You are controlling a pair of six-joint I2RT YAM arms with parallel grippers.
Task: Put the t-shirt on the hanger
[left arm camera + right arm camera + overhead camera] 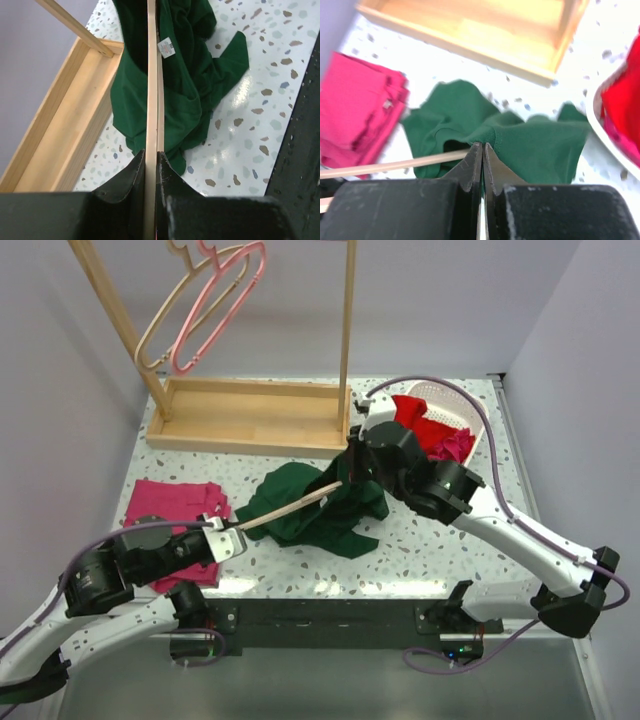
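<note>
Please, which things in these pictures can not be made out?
The hanger: its hook shows in no view. In the top view its far end is hidden by the t-shirt and the right gripper; in the left wrist view the left gripper covers its near end.
The label: print too small, left wrist view.
The rack: top cut off by the upper edge, top view.

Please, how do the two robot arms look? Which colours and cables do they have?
The left arm and right arm have white shells with black round joints. A thin purple cable loops along each. The left claw and right claw are black with tapered fingers.
</note>
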